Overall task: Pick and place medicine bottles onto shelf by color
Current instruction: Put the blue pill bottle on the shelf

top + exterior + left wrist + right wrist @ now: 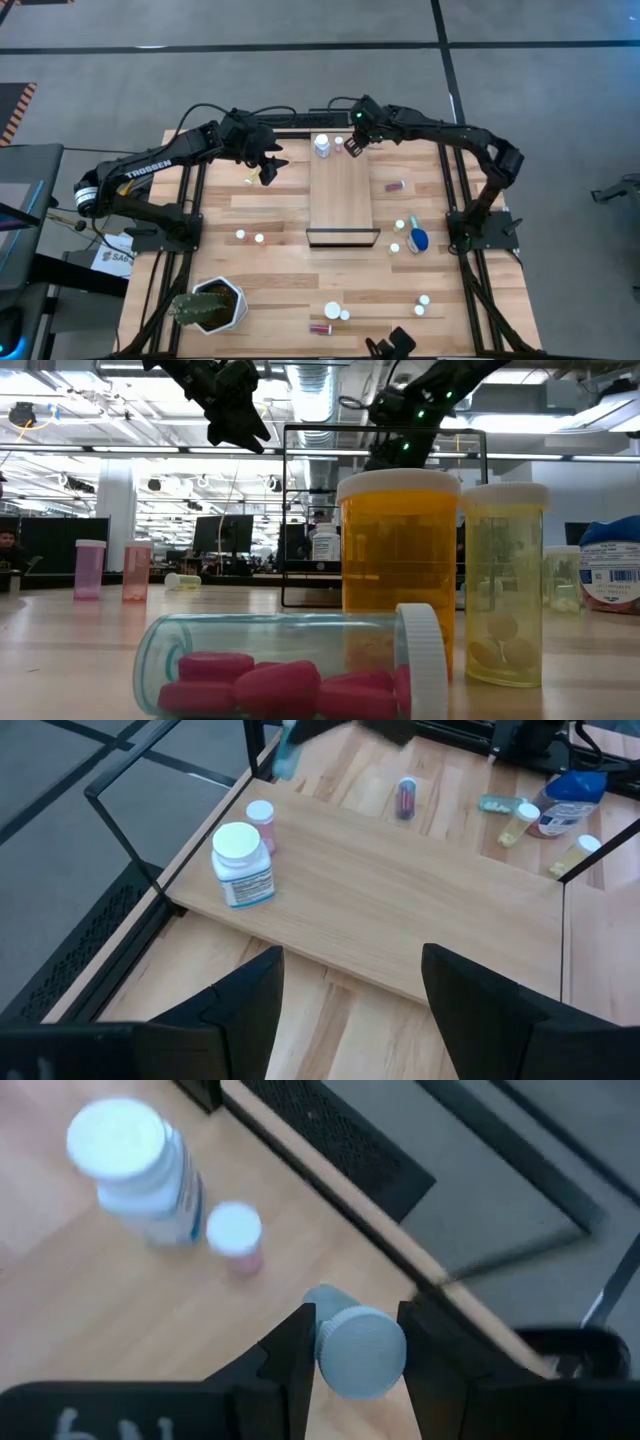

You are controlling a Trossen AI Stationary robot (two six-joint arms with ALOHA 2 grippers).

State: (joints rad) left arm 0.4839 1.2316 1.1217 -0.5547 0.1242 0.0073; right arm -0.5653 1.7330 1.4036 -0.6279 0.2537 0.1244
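The shelf is a light-wood board in the table's middle, with a dark frame at its near end. A white bottle and a small pink bottle stand on its far end; both also show in the right wrist view, the white bottle and the pink bottle. My right gripper is over that far end, shut on a pale blue bottle. My left gripper is open and empty, above the table left of the shelf's far end. My right gripper pinches the pale blue bottle between its two fingers, at the sides of its cap end. The fingers slant down from the far right. The bottle is lifted clear above the shelf's far end, its body reaching past the fingertips.
Loose bottles lie about the table: three left of the shelf, a red vial and a wide blue bottle to its right, several near the front edge. A white plant pot stands front left.
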